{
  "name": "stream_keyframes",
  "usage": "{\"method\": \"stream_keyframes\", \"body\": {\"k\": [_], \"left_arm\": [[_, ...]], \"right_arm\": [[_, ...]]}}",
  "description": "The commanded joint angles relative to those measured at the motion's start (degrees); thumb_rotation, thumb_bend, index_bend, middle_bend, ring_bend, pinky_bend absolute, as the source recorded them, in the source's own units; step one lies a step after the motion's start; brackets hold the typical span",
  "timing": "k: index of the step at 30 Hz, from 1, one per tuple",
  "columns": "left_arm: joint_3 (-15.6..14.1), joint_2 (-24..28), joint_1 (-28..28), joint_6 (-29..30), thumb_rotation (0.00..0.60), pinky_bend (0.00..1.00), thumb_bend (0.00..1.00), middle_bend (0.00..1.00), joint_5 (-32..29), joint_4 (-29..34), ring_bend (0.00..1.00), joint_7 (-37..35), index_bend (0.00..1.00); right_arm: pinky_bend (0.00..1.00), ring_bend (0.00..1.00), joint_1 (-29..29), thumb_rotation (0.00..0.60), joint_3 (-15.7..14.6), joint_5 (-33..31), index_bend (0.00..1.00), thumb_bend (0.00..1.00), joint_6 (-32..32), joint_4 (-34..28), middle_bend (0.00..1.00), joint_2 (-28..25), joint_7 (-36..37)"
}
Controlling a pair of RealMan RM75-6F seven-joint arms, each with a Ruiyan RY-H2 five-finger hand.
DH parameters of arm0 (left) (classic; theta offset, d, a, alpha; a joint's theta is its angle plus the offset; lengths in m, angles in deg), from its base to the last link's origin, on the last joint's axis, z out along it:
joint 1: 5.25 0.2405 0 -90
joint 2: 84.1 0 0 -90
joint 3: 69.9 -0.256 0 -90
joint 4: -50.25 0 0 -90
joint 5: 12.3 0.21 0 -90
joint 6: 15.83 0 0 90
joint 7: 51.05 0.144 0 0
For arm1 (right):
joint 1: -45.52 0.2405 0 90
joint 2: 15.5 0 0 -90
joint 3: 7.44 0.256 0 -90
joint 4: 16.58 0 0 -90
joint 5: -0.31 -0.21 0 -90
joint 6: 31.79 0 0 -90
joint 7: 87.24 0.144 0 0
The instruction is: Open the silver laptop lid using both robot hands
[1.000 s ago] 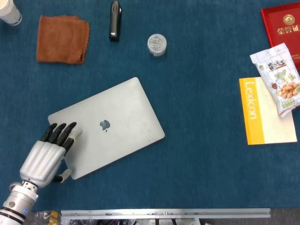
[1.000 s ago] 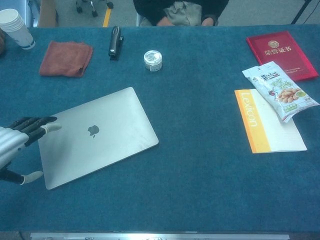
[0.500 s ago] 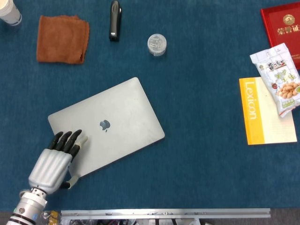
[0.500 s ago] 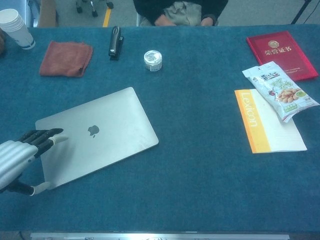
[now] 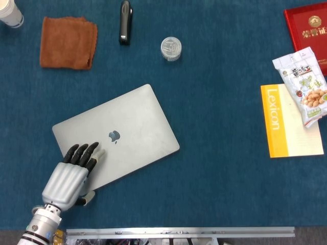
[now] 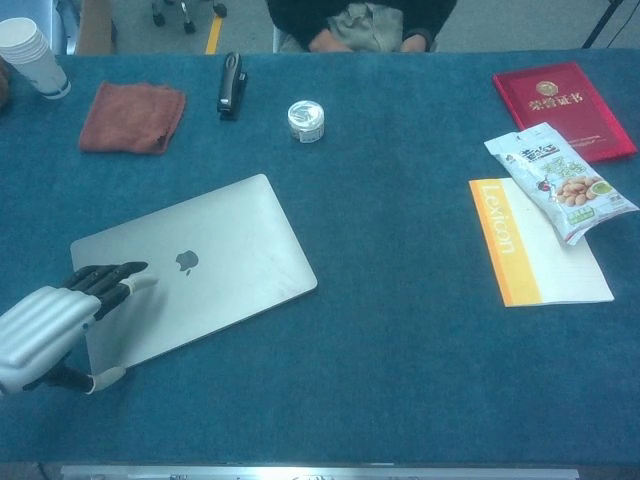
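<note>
The silver laptop (image 5: pixel 127 132) (image 6: pixel 215 255) lies closed and flat on the blue table, turned at an angle. My left hand (image 5: pixel 71 171) (image 6: pixel 55 325) hovers over or rests on its near left corner, fingers stretched out flat across the lid toward the logo, thumb down by the front edge. It holds nothing. My right hand is in neither view.
An orange cloth (image 5: pixel 68 42), a black stapler (image 5: pixel 125 21) and a small round tin (image 5: pixel 170 48) lie behind the laptop. A paper cup (image 6: pixel 30 55) stands far left. At right are a yellow Lexicon book (image 5: pixel 291 122), a snack bag (image 5: pixel 304 81) and a red booklet (image 5: pixel 309 25).
My left hand has slid to the right along the laptop's near left corner, further over the lid toward the logo. The laptop stays closed and has not moved.
</note>
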Motion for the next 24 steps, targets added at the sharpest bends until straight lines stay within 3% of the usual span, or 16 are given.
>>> {"method": "stream_keyframes", "body": {"k": [1, 24], "left_arm": [[0.03, -0.51, -0.13, -0.29, 0.597, 0.00, 0.23, 0.00, -0.45, -0.41, 0.00, 0.12, 0.00], [1.05, -1.92, -2.03, -1.45, 0.600, 0.00, 0.23, 0.00, -2.36, -4.02, 0.00, -0.96, 0.00]], "right_arm": [[0.06, 0.01, -0.09, 0.600, 0.00, -0.07, 0.00, 0.29, -0.10, 0.09, 0.07, -0.06, 0.05], [0.06, 0.01, -0.80, 0.600, 0.10, -0.30, 0.00, 0.29, -1.06, -0.84, 0.07, -0.81, -0.35]]}}
